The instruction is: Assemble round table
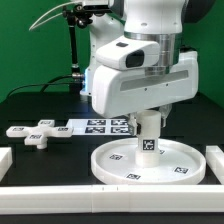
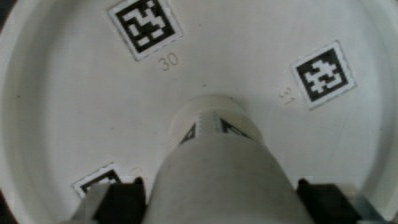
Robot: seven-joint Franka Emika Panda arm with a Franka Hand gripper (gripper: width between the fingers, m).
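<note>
The large round disc (image 1: 150, 163) lies flat on the black table at the exterior view's right, tags on its face. The short cylinder leg (image 1: 148, 139) stands upright at the disc's centre. My gripper (image 1: 148, 122) is straight above the disc and shut on the leg's upper part. In the wrist view the leg (image 2: 222, 160) runs down to the disc (image 2: 107, 110), with my black fingers (image 2: 119, 203) pressed on both its sides. The cross-shaped foot (image 1: 32, 132) lies on the table at the exterior view's left.
The marker board (image 1: 95, 126) lies flat behind the disc. Straight white border bars run along the front (image 1: 60, 193) and at the right (image 1: 217, 160). A black stand with cables (image 1: 72, 55) rises at the back.
</note>
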